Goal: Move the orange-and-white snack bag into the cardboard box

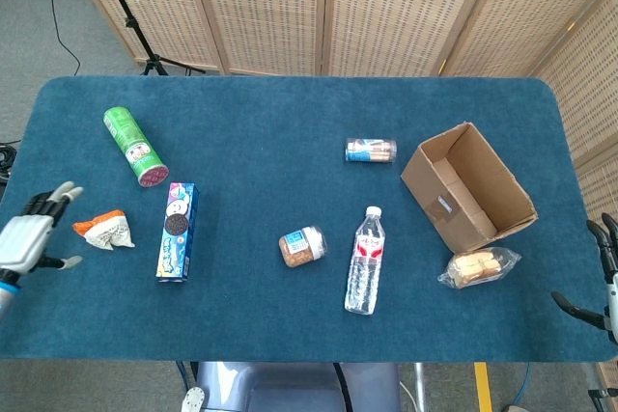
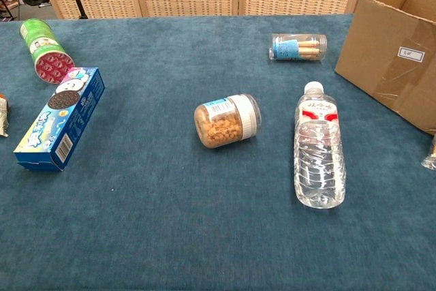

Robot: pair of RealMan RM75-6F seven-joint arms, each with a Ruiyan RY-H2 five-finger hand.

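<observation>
The orange-and-white snack bag [image 1: 104, 230] lies near the table's left edge; the chest view shows only its tip [image 2: 3, 115] at the left border. My left hand [image 1: 29, 236] hovers just left of the bag, fingers spread, holding nothing. The cardboard box [image 1: 467, 186] stands open at the right, and the chest view shows its corner [image 2: 394, 52]. My right hand [image 1: 601, 287] shows only as dark fingers at the right border, off the table's edge; its state is unclear.
A blue cookie box [image 1: 177, 231] lies just right of the bag, with a green chip can [image 1: 135, 146] behind it. A nut jar [image 1: 302, 246], water bottle [image 1: 365, 260] and small tube [image 1: 371, 151] lie between bag and box, with a clear pastry bag just in front of the box.
</observation>
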